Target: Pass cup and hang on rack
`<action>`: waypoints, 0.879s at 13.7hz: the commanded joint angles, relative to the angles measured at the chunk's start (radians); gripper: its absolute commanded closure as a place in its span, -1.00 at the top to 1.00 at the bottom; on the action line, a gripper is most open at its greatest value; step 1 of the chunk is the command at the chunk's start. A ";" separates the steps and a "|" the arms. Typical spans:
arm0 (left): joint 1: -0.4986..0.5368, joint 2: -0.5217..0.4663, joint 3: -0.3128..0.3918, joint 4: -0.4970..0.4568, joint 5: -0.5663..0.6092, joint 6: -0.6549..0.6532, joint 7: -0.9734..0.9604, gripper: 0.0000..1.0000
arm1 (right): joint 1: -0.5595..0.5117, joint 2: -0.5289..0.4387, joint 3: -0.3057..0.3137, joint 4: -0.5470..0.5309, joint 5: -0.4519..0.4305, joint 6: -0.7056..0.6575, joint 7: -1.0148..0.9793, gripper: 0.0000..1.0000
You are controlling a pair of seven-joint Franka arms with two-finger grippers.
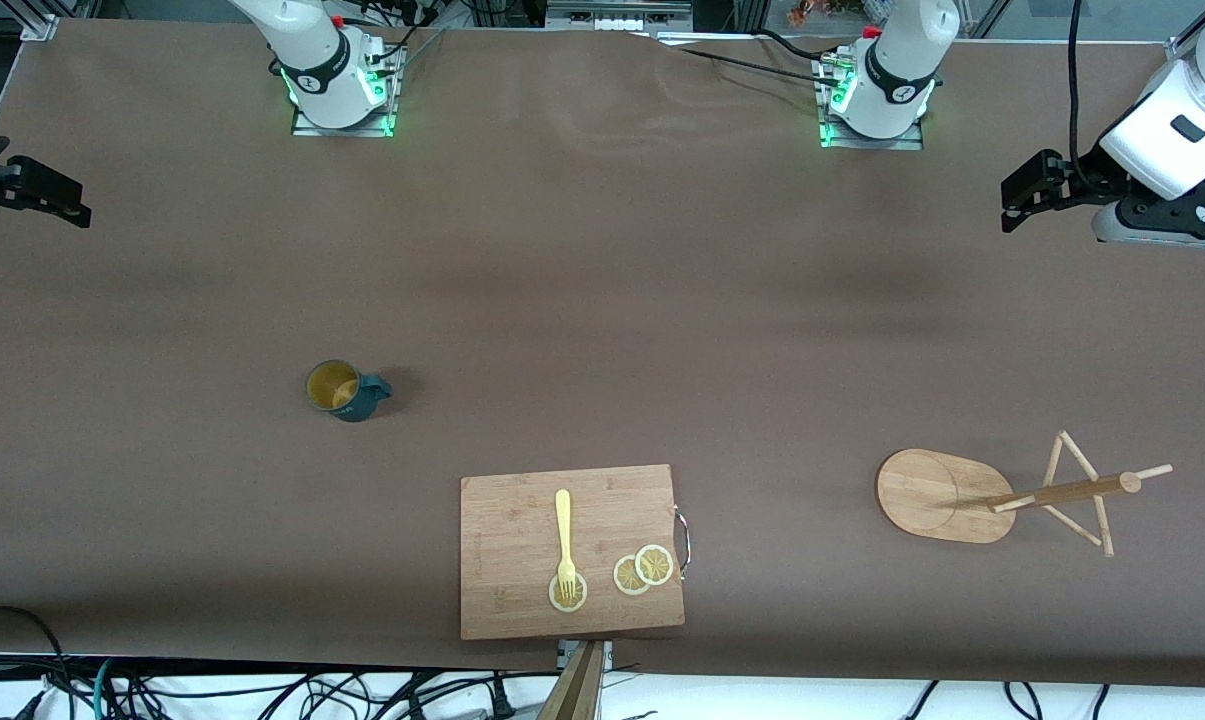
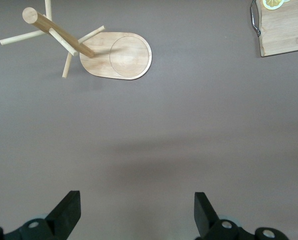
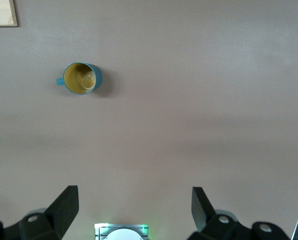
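Cup: the small dark teal ribbed mug with a yellowish-tan inside stands upright on the brown table, alone, toward the right arm's end. Its small handle points to 3 o'clock in the front view. In the right wrist view the mug sits well clear of the fingers.

Rack: the light bamboo mug tree with a flat oval base stands toward the left arm's end of the table, its central post leaning toward 3 o'clock in the front view, thin pegs fanning out at the tip. It shows again in the left wrist view.

Cutting board: the rectangular wooden board with a metal handle lies between cup and rack, nearer to the front camera than both.

On the board: a pale yellow fork, tines at 6 o'clock, resting on one lemon slice; two more overlapping slices just beside it.

Left gripper: waits in the air over the left arm's end of the table, black fingers spread wide, holding nothing.

Right gripper: waits over the right arm's end, fingers spread wide and empty.
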 commanded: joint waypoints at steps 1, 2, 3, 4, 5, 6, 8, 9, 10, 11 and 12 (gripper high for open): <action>0.001 0.013 -0.001 0.032 0.014 -0.015 -0.003 1.00 | -0.016 -0.010 0.018 -0.010 -0.009 0.006 0.015 1.00; 0.001 0.013 -0.003 0.032 0.014 -0.015 -0.004 1.00 | -0.016 -0.010 0.018 -0.010 -0.009 0.006 0.015 1.00; 0.001 0.013 -0.006 0.032 0.014 -0.017 -0.007 1.00 | -0.016 -0.010 0.018 -0.012 -0.009 0.006 0.015 1.00; 0.001 0.013 -0.006 0.032 0.014 -0.015 -0.007 1.00 | -0.016 -0.010 0.018 -0.012 -0.009 0.006 0.015 1.00; 0.001 0.013 -0.006 0.032 0.014 -0.017 -0.004 1.00 | -0.016 -0.010 0.018 -0.010 -0.009 0.006 0.015 1.00; 0.001 0.013 -0.003 0.032 0.014 -0.017 -0.003 1.00 | -0.016 -0.010 0.018 -0.010 -0.007 0.006 0.015 1.00; 0.002 0.012 -0.003 0.032 0.014 -0.017 -0.002 1.00 | -0.016 -0.010 0.018 -0.012 -0.009 0.006 0.015 1.00; 0.001 0.012 -0.004 0.032 0.014 -0.017 -0.003 1.00 | -0.016 -0.010 0.018 -0.010 -0.009 0.006 0.015 1.00; 0.001 0.013 -0.006 0.032 0.013 -0.015 -0.003 1.00 | -0.016 -0.010 0.018 -0.010 -0.010 0.006 0.015 1.00; -0.004 0.012 -0.009 0.032 0.014 -0.017 -0.007 1.00 | -0.016 -0.010 0.018 -0.010 -0.009 0.006 0.015 1.00; -0.004 0.012 -0.009 0.032 0.014 -0.017 -0.010 1.00 | -0.016 -0.010 0.018 -0.010 -0.009 0.007 0.015 1.00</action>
